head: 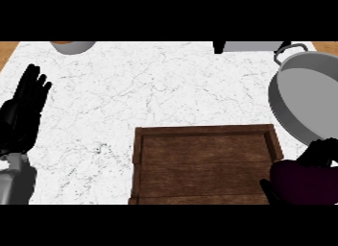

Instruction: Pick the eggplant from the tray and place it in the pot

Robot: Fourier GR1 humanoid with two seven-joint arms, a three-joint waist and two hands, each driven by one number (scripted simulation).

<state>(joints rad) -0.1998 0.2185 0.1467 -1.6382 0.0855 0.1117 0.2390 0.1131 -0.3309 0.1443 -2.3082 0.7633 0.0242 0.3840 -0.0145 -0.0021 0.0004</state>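
Nearby, pot beside tray.

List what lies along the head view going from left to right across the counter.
Left hand resting open at the left edge → wooden tray → right hand curled round the dark eggplant → grey pot at the right edge.

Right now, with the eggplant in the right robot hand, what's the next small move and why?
Probably carry it up and away toward the pot. The right robot hand is curled round the eggplant at the wooden tray's right edge, and the pot sits just beyond, open. The left robot hand rests open at the left.
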